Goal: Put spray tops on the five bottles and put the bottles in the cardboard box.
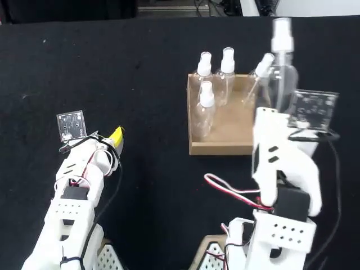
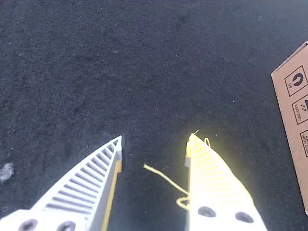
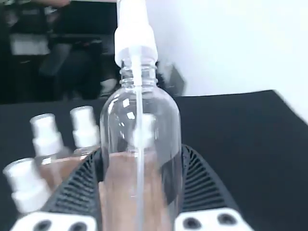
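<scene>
Bottle (image 3: 139,110) — clear, likely light, slick — pinched mid-body by right gripper (image 3: 140,159) over far-right corner of cardboard box (image 1: 222,147); left gripper (image 2: 154,142) spread, empty.

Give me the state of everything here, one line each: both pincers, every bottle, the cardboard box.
Left pincer: open, empty, above the table.
Right pincer: shut on the fifth bottle.
Fifth bottle: spray top on, held upright.
Cardboard box: open, four bottles inside.
Front bottle: top on, upright in box.
Back left bottle: top on, upright in box.
Back middle bottle: top on, upright in box.
Tilted bottle: top on, leaning in box.
</scene>
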Action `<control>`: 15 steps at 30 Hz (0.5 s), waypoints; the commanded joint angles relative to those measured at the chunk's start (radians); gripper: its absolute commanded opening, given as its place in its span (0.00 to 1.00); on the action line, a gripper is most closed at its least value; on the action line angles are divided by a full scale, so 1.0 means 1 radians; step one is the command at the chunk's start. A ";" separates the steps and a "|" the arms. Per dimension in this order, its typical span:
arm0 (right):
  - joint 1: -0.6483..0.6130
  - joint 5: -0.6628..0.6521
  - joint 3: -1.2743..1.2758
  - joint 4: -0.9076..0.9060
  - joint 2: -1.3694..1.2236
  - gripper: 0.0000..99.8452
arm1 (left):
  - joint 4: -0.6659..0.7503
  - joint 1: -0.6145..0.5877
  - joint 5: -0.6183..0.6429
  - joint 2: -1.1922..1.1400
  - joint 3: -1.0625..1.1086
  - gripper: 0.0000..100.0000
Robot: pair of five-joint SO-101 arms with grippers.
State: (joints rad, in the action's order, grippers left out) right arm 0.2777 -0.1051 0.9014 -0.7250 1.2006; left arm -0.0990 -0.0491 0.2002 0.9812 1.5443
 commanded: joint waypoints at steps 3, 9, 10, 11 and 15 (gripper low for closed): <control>0.187 0.002 -0.019 0.167 -0.005 0.01 | 0.021 -0.008 0.011 0.014 -0.010 0.21; 0.318 -0.006 0.200 0.534 -0.027 0.01 | 0.021 -0.008 0.011 0.014 -0.010 0.21; 0.330 -0.006 0.239 0.591 -0.030 0.01 | 0.021 -0.008 0.011 0.014 -0.010 0.21; 0.341 -0.006 0.274 0.644 -0.033 0.01 | 0.021 -0.008 0.011 0.014 -0.010 0.21; 0.367 -0.006 0.390 0.822 -0.054 0.01 | 0.021 -0.008 0.011 0.014 -0.010 0.21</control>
State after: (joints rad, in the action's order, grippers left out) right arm 0.6091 -0.1051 1.2543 -0.0453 1.1592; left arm -0.0990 -0.0491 0.2002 0.9812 1.5443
